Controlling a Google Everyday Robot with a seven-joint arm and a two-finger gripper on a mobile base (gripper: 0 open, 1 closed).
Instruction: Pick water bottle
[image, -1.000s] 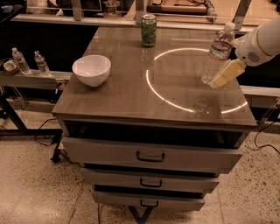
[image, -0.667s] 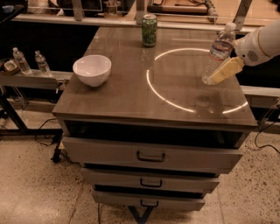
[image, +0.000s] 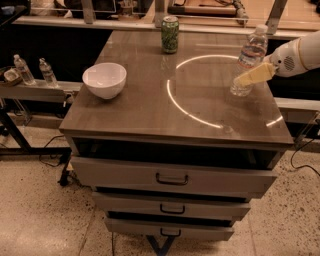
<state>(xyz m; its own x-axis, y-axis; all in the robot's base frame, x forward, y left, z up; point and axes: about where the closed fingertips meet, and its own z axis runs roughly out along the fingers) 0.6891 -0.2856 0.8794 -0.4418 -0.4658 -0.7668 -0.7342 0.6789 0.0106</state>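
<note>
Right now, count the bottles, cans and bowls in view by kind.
Bottles: 3 (water bottle, two small bottles on the left shelf)
Cans: 1 (green can)
Bowls: 1 (white bowl)
Total: 5
The gripper is at the water bottle, far right.

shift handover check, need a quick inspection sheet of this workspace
surface: brown cabinet top, bright ring of light reflected on it
job's things: water bottle, white cap, upright, near the right edge
clutter: white bowl at the left; green can at the back
hand: hand reaching in from the right, against the lower half of the water bottle
cables: cables on the floor at left and right
surroundings: three drawers pulled partly out; two small bottles on a side shelf at left; speckled floor
</note>
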